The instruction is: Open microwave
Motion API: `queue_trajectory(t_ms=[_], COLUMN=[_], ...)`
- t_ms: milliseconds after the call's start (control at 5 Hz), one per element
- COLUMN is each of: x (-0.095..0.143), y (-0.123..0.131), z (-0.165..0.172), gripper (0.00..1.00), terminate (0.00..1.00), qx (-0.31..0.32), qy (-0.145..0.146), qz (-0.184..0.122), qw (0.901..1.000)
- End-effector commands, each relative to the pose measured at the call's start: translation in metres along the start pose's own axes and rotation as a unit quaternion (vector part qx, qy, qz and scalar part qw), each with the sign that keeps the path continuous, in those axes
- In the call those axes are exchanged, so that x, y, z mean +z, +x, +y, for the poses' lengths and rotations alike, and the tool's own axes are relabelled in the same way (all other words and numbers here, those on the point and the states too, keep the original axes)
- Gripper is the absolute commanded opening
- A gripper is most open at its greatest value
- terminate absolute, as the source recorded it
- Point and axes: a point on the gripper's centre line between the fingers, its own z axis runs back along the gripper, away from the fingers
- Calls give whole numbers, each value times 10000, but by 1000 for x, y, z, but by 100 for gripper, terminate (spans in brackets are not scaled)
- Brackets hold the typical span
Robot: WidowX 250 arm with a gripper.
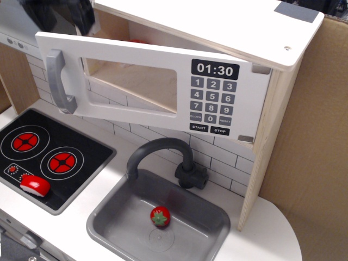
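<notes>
Across the upper middle of the frame, the microwave [217, 49] is seen as a white box with pale wooden sides, mounted above a white tiled wall. Its wide door [152, 89] is swung partly outward on hinges at the right, so that a gap is opened along the left side and the wooden interior is exposed behind the clear window [133, 84]. A grey vertical bar handle [58, 81] is fixed at the door's left end. On the right part of the door a black clock display [215, 69] reading 01:30 is set above a grey number keypad [213, 103].

At the upper left corner of the frame, a dark blurred shape, taken to be the gripper [60, 13], is seen above the door's top left corner and apart from the handle. Whether its jaws are spread or closed cannot be told, and nothing is seen held by it.

Below the microwave, a grey sink [109, 225] is set into the white counter, with a dark curved faucet [163, 155] behind it and a red strawberry [160, 217] lying in the basin. At the lower left, a black cooktop [87, 157] with two red burners is seen, and a red and white toy piece [35, 186] lies on its front edge.
</notes>
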Motion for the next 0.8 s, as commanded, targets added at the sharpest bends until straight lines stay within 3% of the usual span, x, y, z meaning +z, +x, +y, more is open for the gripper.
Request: queue_trajectory(t_ms=[0,400,600], x=[5,6,-2], y=[-11,-48,-64], z=[-8,-51,-68], gripper=[100,100,100], terminate=[0,0,0], qx=[-106,-644,-1004], qy=[343,346,318], qz=[203,1008,1154], qw=[9991,9922,9877])
